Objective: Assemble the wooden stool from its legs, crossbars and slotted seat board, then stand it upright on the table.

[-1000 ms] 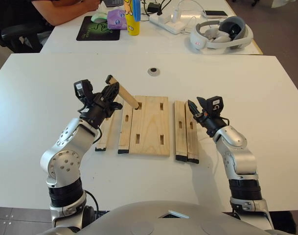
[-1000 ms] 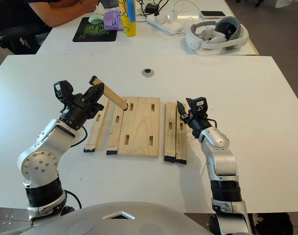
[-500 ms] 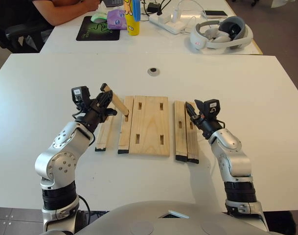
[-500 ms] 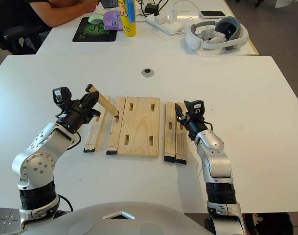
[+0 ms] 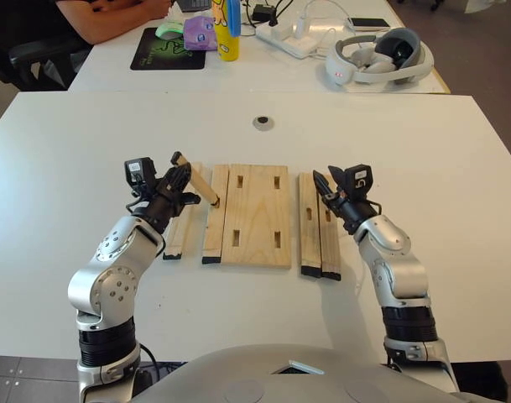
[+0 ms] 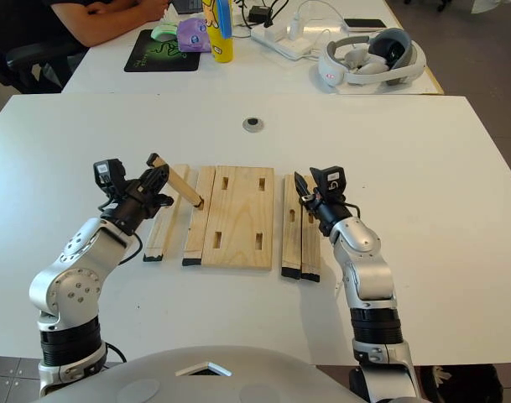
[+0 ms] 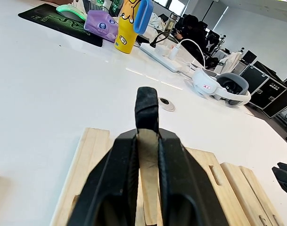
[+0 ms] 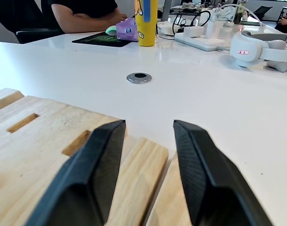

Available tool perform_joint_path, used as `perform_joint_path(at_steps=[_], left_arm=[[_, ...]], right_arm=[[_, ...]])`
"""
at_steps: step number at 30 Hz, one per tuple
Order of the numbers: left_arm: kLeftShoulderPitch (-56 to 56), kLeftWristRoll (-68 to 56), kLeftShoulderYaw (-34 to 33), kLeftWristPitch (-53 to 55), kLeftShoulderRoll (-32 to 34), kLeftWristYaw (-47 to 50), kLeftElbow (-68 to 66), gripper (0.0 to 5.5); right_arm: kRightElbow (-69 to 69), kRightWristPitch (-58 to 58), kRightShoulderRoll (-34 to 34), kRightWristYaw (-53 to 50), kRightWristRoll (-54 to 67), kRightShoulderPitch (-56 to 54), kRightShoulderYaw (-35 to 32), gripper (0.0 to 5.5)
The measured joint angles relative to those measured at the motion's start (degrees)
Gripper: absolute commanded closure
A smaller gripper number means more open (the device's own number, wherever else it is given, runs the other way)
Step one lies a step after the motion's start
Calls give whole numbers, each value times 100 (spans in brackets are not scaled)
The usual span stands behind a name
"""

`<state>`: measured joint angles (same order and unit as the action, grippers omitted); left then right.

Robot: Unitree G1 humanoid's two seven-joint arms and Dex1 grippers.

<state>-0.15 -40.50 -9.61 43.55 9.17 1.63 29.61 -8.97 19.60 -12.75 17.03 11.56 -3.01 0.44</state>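
Left gripper (image 5: 180,177) is clamped on a wooden crossbar (image 5: 204,190), tilted with its low end at the slotted bar (image 5: 213,225) just left of the seat board (image 5: 257,214), while the right gripper (image 5: 322,186) hangs open over the two bars (image 5: 315,227) on the board's other side.

Round metal grommet (image 5: 263,122) nearest. Behind it on the far desk (image 5: 263,77), left to right: black mouse pad (image 5: 159,52), purple pouch (image 5: 199,34), yellow bottle (image 5: 228,34), white power strip (image 5: 284,39), white headset (image 5: 379,57).
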Motion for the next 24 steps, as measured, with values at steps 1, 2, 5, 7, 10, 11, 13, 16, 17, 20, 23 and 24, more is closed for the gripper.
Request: perform_joint_path(at_steps=[1,2,5,7,10,11,13,16,17,20,23,24], left_arm=[[0,-5,5,-3,-78,31,2,509],[1,-4,5,-7,-117,45,3,509],[34,5,32,-22,-234,92,11,509],[84,17,26,-30,-255,109,15,509],[163,30,15,-44,-274,133,46,509],[194,54,9,-61,-276,133,47,509],[238,71,2,-118,-288,135,52,509],[250,83,4,-139,-324,147,52,509],[249,101,4,-145,-325,149,52,509],[249,135,1,-155,-331,159,51,509],[251,148,4,-160,-374,172,51,509],[251,185,15,-164,-391,174,51,509]], right_arm=[[0,7,-1,20,0,-12,17,363],[1,11,-2,28,0,-18,20,363],[0,58,-10,62,1,-62,43,363],[0,97,-20,74,2,-77,52,363],[-2,128,-25,85,4,-80,55,363],[-6,136,-27,94,4,-80,56,363],[-27,173,-33,112,4,-80,58,363],[-45,191,-42,120,4,-81,59,363],[-48,208,-45,120,4,-81,59,363],[-60,220,-45,124,4,-81,76,363],[-60,226,-44,131,6,-82,111,363],[-61,228,-44,131,6,-84,119,363]])
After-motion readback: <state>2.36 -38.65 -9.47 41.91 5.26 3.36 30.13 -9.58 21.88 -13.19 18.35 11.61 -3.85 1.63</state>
